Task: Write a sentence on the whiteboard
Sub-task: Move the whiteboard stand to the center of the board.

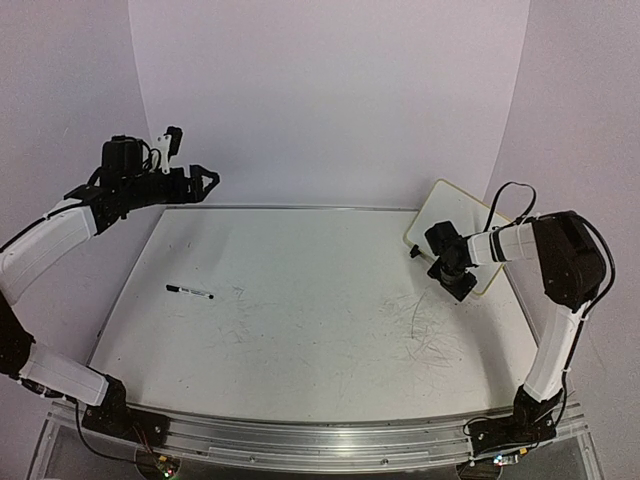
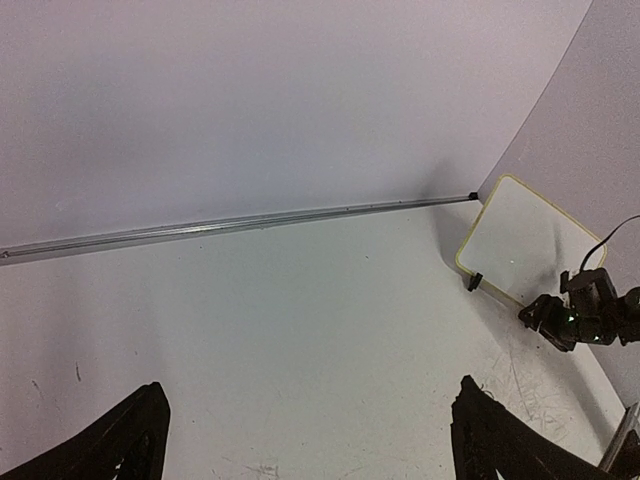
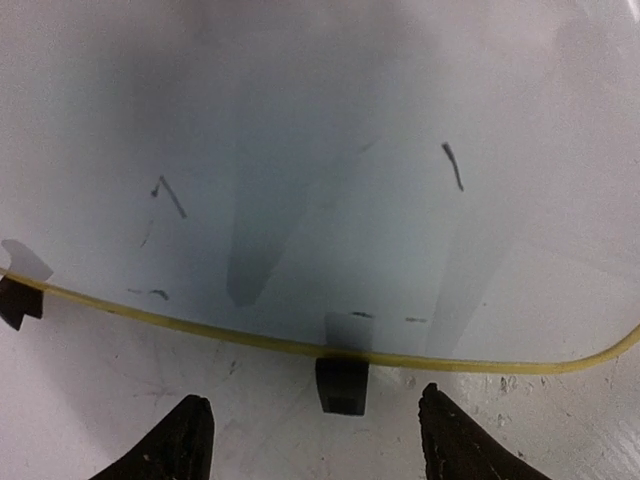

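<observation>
right gripper, jaws apart and empty, should close squarely on the whiteboard rim at 12 o'clock.

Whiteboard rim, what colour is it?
The whiteboard rim is pale yellow, clearest in the right wrist view.

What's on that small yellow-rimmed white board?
Only a few short black strokes on the small yellow-rimmed whiteboard; no words. From above, the right gripper covers its near edge.

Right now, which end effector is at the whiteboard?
The right end effector: it faces the whiteboard's yellow-rimmed edge, with one black clip foot between its jaws. The left end effector hangs over the table's far left corner, well away.
</observation>
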Tool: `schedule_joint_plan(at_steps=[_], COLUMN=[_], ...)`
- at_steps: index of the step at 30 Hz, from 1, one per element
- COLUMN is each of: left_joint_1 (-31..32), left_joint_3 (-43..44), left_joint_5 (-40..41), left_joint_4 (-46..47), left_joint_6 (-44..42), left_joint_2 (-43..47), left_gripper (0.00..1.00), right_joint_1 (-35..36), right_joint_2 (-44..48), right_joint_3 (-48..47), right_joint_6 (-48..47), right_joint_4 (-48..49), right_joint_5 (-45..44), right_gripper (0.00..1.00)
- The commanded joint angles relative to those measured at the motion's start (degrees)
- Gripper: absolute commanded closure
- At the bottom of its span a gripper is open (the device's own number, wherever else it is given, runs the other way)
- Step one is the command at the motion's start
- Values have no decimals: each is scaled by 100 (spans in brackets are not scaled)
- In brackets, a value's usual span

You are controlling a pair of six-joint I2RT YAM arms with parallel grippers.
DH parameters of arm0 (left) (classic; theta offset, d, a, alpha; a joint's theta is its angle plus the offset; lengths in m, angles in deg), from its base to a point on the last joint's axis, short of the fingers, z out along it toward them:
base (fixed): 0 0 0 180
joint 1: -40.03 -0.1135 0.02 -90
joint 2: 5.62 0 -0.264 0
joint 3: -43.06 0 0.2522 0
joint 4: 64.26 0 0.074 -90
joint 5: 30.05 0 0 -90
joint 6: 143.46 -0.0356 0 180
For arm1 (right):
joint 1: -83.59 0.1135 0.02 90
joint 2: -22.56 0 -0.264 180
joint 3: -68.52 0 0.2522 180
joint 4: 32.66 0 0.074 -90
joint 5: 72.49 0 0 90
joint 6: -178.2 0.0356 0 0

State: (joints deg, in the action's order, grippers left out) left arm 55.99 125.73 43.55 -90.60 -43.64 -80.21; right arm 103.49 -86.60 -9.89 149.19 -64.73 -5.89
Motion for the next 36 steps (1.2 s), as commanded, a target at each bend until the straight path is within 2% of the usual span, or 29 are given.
schedule_joint_plan(at_steps=[1,5,14,19,24,30,36], left_joint_1=[-6,-10,-13,-14,-15,-14,-9], left_joint_3=[-30,-44,-69,-87,-96,-112,-121], left_joint_5=[-29,-23,-16,-12,-12,6,6], left_joint_4=[98,108,127,146,156,156,168], left_joint_6=[-128,-130,-139,-148,-152,-165,-165], left_joint_2=[207,252,292,300,303,292,281], left_gripper=[1,1,1,1,2,2,2], right_joint_1=[-164,-201,-203,-198,-198,-177,48], right_joint_2=[-266,-325,-296,-282,-297,-215,144], right_joint_3=[-208,-173,-86,-28,15,123,411], right_joint_6=[-49,-327,-435,-510,-628,-847,-1541], right_joint_4=[116,342,627,686,736,810,919], right_joint_5=[-382,-406,-484,-583,-572,-474,-644], right_gripper=[29,40,56,70,88,91,94])
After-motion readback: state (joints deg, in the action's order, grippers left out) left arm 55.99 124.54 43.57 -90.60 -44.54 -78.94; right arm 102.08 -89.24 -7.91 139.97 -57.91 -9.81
